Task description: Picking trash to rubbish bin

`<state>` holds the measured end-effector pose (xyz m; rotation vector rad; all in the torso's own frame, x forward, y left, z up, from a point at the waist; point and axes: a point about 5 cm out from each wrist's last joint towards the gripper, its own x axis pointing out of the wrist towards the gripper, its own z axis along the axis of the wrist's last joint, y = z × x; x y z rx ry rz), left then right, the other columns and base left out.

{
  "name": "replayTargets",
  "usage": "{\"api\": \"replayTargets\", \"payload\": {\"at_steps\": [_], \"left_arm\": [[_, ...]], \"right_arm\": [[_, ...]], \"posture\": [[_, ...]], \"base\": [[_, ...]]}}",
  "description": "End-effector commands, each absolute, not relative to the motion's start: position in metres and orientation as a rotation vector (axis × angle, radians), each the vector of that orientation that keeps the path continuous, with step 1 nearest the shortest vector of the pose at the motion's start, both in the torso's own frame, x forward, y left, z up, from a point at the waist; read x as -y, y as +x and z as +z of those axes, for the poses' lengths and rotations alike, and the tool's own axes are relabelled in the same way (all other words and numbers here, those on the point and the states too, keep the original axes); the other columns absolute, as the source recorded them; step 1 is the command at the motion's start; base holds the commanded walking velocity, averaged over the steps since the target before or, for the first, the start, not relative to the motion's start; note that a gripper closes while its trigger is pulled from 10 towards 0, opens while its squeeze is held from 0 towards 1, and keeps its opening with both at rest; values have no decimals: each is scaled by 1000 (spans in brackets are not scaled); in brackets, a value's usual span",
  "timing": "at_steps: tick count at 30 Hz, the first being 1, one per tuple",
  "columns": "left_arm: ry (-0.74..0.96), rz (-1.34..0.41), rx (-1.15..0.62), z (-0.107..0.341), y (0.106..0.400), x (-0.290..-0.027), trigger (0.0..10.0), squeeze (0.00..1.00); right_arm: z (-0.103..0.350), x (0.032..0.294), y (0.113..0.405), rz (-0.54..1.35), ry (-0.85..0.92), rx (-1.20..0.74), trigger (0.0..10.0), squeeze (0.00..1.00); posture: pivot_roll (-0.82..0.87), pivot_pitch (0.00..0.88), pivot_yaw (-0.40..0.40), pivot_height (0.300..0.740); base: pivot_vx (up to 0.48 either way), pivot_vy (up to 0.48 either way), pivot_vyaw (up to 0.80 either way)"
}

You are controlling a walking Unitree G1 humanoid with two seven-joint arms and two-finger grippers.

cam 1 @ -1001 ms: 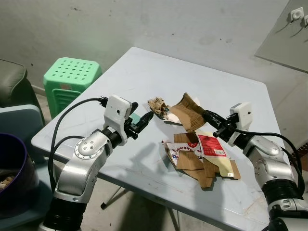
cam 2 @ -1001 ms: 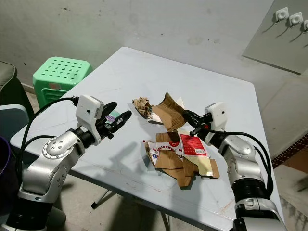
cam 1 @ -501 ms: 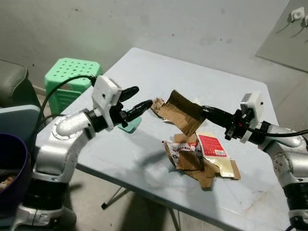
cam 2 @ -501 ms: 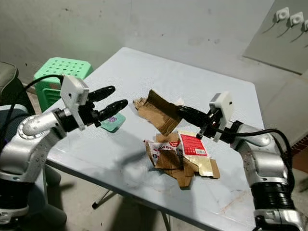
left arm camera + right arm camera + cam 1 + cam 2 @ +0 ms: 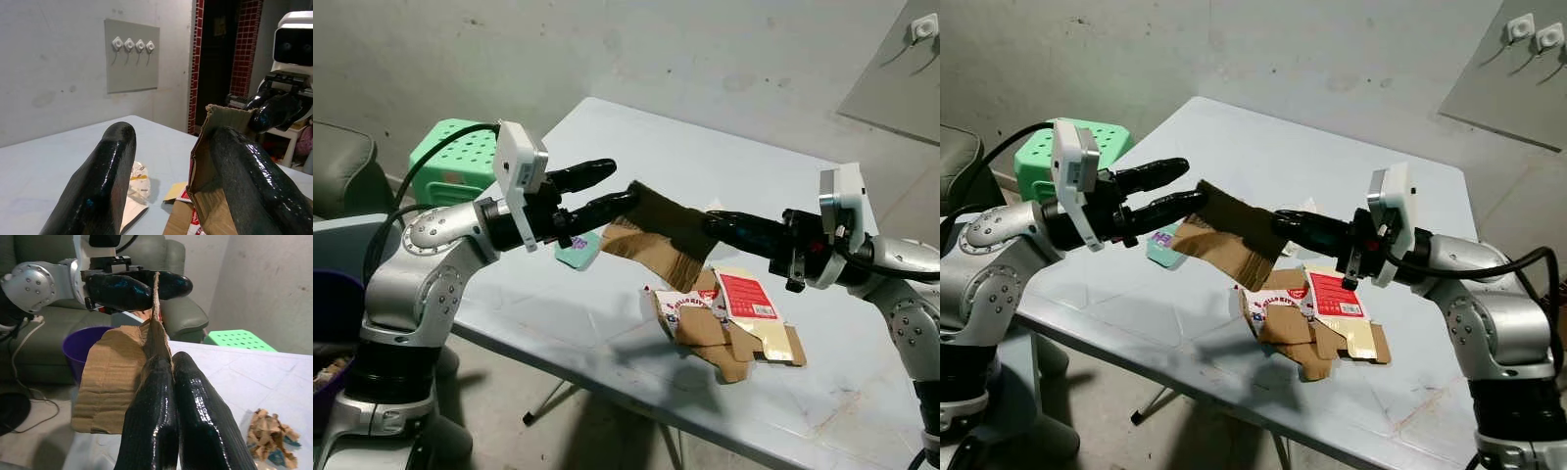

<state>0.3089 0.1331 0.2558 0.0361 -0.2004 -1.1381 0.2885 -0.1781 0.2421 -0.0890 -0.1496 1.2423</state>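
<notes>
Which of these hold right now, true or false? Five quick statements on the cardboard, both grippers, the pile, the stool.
1. The right gripper is shut on the cardboard. True.
2. The left gripper is shut. False: its fingers are spread, the cardboard's edge between them.
3. The cardboard lies flat on the table. False: it is held up above it, between the two grippers.
4. A pile of flattened packaging lies on the table below the right gripper. True.
5. The green stool stands on the table. False: it stands on the floor beside it.
</notes>
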Motion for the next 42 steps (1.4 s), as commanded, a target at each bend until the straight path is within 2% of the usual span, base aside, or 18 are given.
{"api": "replayTargets", "payload": {"at_steps": [1, 17, 18, 19, 20, 42], "left_arm": [[58, -1191, 223, 265, 305, -128, 10000, 0], [24, -1324, 167, 264, 294, -121, 10000, 0], [19, -1331, 161, 264, 294, -120, 7647, 0], [16, -1334, 158, 264, 294, -120, 7647, 0], [-2, -1341, 155, 264, 293, -121, 0, 0], [-35, -1358, 138, 266, 291, -124, 0, 0]], "right_arm": [[249, 180, 283, 1263, -102, 161, 10000, 0], [264, 171, 275, 1339, -58, 188, 10000, 0], [265, 171, 275, 1341, -57, 189, 10000, 0], [265, 170, 275, 1341, -57, 189, 10000, 0], [265, 170, 275, 1342, -62, 190, 10000, 0], [263, 170, 273, 1359, -52, 173, 10000, 0]], "posture": [[40, 74, -104, 740], [40, 76, -104, 740], [39, 76, -103, 740], [38, 76, -103, 740], [38, 76, -103, 740], [44, 73, -104, 740]], "base": [[0, 0, 0], [0, 0, 0], [0, 0, 0], [0, 0, 0], [0, 0, 0], [0, 0, 0]]}}
